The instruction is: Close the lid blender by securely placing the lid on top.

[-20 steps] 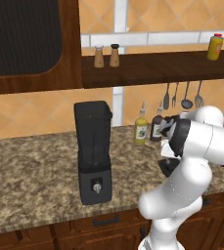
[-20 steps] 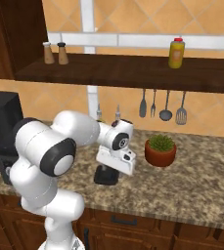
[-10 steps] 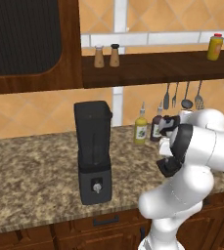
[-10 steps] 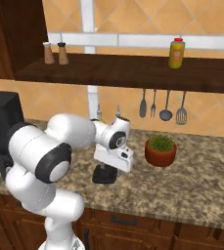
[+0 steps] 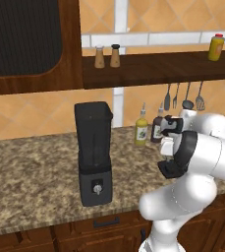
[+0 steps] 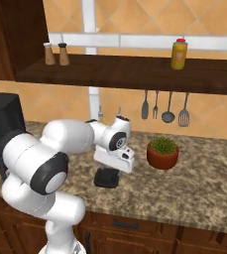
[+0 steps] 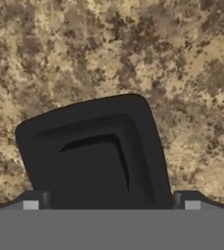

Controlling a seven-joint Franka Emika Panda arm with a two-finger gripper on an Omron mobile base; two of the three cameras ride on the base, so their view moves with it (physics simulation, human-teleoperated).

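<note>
One blender (image 5: 94, 152) is seen on a speckled granite counter (image 5: 30, 172): a tall dark tapering jar on a black box base with a small silver knob. Its jar top is uncovered. It stands near the counter's front edge, with bare stone to its left and between it and the arm.

One lid (image 7: 96, 154), a flat black square plate with rounded corners and a raised centre piece, lies flat on the counter, well apart from the blender. In the right base view the lid (image 6: 106, 177) is seen directly beneath the hand, with bare counter on all sides of it.

One gripper (image 6: 110, 171) is held over the lid, pointing down. In the hand view its two fingertips (image 7: 31, 201) are spread wide, one at each side of the lid; whether they touch it cannot be told. Nothing is clamped.

Against the tiled back wall two bottles (image 5: 141, 129) stand side by side, one yellow-green and one dark. Four utensils (image 6: 168, 106) hang beneath a wooden shelf (image 6: 135, 72). On the shelf two shakers (image 5: 107, 56) stand together, and one yellow bottle with a red cap (image 6: 179, 54) stands far from them. One potted plant (image 6: 162, 153) sits on the counter to the right of the lid.
</note>
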